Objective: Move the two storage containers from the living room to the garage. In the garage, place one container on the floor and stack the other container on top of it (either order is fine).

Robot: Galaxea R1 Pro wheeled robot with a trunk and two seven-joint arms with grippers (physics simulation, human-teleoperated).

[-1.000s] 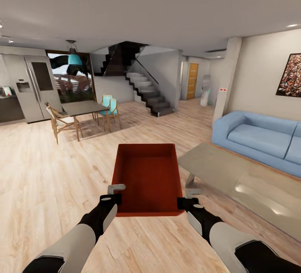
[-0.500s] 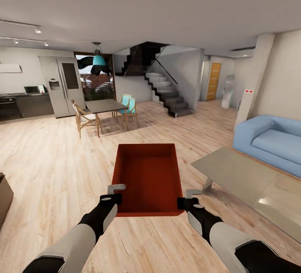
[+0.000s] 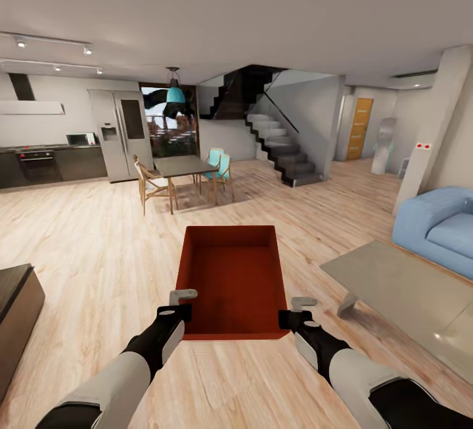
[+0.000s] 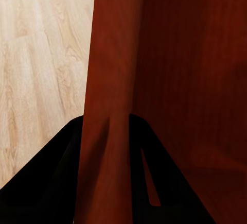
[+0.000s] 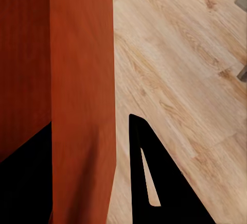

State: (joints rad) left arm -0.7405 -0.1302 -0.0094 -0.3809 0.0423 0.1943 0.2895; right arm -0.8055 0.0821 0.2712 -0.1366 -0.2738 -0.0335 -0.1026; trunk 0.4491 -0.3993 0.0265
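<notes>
Left pincer [image 3: 182,305] and right pincer [image 3: 297,309] each pinching side wall of red-orange container [image 3: 233,278], above wood-plank flooring [image 3: 85,251].

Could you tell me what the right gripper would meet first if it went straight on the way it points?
The right gripper is already clamped on the side wall of the storage container, so pushing on would probably just slide it along that wall; beyond lies wood floor.
</notes>
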